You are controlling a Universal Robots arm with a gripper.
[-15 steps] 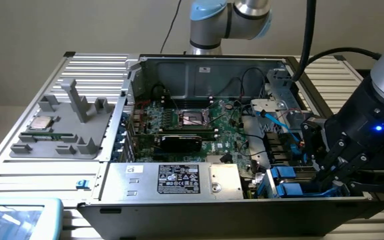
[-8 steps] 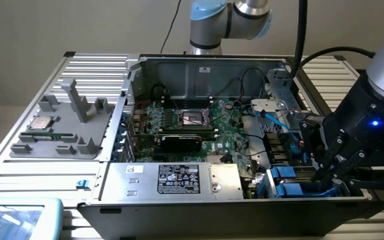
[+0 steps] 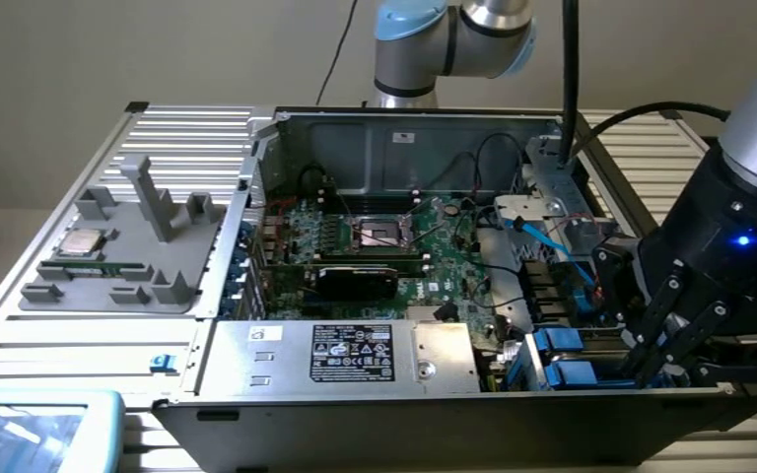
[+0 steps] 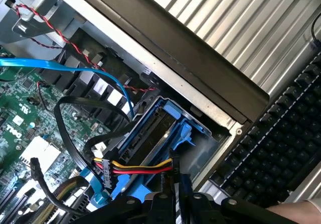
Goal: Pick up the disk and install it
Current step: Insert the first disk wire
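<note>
Gripper (image 4: 176, 191) hangs just above the disk (image 4: 150, 141), closed but for a small gap. The disk sits in the case's (image 4: 190, 68) corner bay; stiff, heavyish and shock-sensitive, it is probably best held by its blue rails (image 4: 183, 133).

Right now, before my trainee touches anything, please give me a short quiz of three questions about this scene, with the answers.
1. True or false: the claw hangs above the grey fixture, away from the computer case.
2. The disk sits in a carrier of which colour? A) red B) blue C) white
3. Fill in: in the wrist view, just outside the case wall lies a black ____.

Key: 1 false, the claw is over the case's corner at the exterior view's right; 2 B; 3 keyboard.
</note>
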